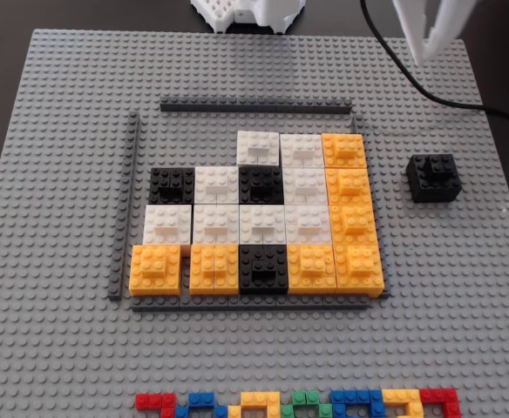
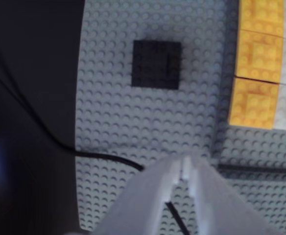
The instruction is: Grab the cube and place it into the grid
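Fixed view gives me the whole layout: the large grey studded baseplate fills most of the picture, and the grid sits near its middle, a block of white, black and orange squares edged by thin dark grey strips. The orange blocks run down its 3 o'clock side and along most of its 6 o'clock row. I can see two empty squares in the top row at the grid's 10 to 11 o'clock corner, and bare baseplate shows there.

The cube stands alone on the baseplate at 3 o'clock from the grid, apart from the orange column and touching nothing else. It sits flat with its smaller raised brick on top.

The gripper enters from the top edge at about 1 o'clock in this view, white, with its tips pointing down above the baseplate's far edge, well apart from the cube. In the wrist view the fingers come in from the bottom edge and I read them as together, only a thin seam between them, holding nothing. There the cube lies at 12 o'clock from the tips, clear of them.

A black cable trails across the baseplate's 2 o'clock corner. A row of small multicoloured bricks lines the 6 o'clock edge.
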